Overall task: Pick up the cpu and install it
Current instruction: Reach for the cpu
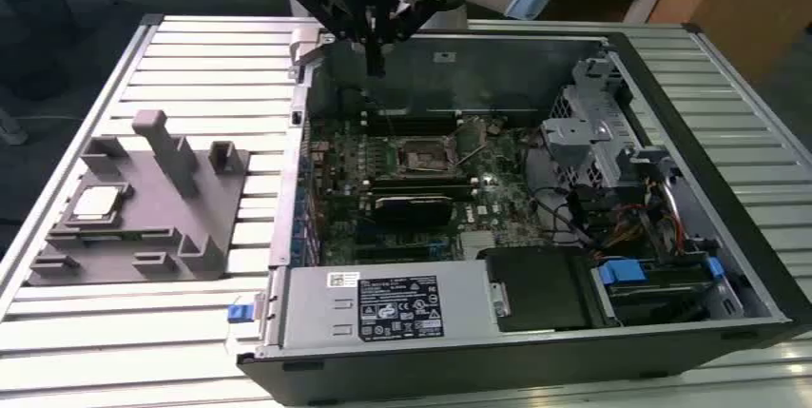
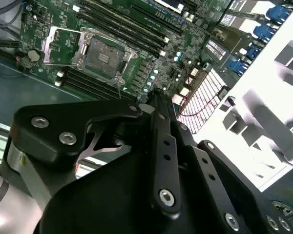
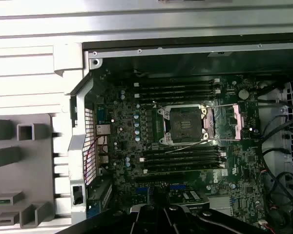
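gripper (image 1: 377, 69) seen closed, empty, above case (image 1: 710, 265) | cpu (image 1: 98, 201) seated on fixture (image 1: 190, 237), well off to exterior view's left

One cpu (image 1: 98, 202), one computer case (image 1: 533, 370)

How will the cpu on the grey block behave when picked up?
The cpu looks thin and flat, so it is probably stiff and light. It lies flat on the grey block, so rolling seems unlikely. Its pale top may be slippery.
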Tool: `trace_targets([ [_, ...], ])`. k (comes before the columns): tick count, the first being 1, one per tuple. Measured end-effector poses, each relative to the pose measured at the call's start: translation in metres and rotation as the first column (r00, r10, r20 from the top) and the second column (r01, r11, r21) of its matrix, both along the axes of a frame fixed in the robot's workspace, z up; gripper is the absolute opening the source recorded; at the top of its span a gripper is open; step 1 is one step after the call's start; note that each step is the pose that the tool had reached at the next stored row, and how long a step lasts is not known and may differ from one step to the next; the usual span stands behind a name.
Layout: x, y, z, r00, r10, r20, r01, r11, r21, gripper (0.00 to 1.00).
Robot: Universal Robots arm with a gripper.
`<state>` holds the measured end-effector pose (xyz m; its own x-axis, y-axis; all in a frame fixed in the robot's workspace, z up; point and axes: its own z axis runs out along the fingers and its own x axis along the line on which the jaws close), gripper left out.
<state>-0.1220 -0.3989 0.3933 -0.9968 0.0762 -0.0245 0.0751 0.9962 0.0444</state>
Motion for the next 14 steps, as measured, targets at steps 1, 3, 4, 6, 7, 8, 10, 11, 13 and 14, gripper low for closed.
trace_targets([
  [1,0.0000,0.0000,0.0000,1.0000,0.000,0.0000,0.000,1.0000,0.0000,0.11],
  [3,0.0000,0.0000,0.0000,1.0000,0.000,0.0000,0.000,1.0000,0.0000,0.11],
  [4,0.0000,0.0000,0.0000,1.0000,0.000,0.0000,0.000,1.0000,0.0000,0.11],
  [6,0.0000,0.0000,0.0000,1.0000,0.000,0.0000,0.000,1.0000,0.0000,0.11],
  [7,0.0000,0.0000,0.0000,1.0000,0.000,0.0000,0.000,1.0000,0.0000,0.11],
  [8,0.0000,0.0000,0.0000,1.0000,0.000,0.0000,0.000,1.0000,0.0000,0.11],
  [10,-0.0004,0.0000,0.0001,1.0000,0.000,-0.0001,0.000,1.0000,-0.0001,0.11],
  [11,-0.0007,0.0000,0.0001,1.0000,0.000,-0.0001,0.000,1.0000,-0.0001,0.11],
  [13,-0.0017,0.0000,0.0000,1.0000,0.000,0.0000,0.000,1.0000,0.0000,0.11],
  [14,-0.0027,0.0000,0.0000,1.0000,0.000,0.0000,0.000,1.0000,0.0000,0.11],
])
